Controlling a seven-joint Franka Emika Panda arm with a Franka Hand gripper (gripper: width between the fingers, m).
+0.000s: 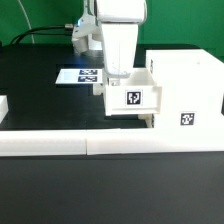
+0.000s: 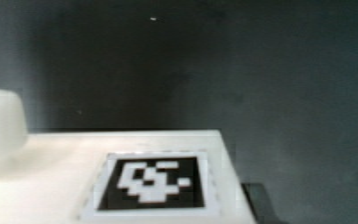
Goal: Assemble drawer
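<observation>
Our gripper (image 1: 118,82) grips the tray (image 1: 133,97); skewed, it could jam entering the housing (image 1: 188,85).

No words, brand names or numbers can be read anywhere. The only signs are black-and-white square tags: one on the front of the tray (image 1: 133,97) (seen close in the wrist view), one on the housing (image 1: 185,96), and several on the marker board (image 1: 78,75).
</observation>
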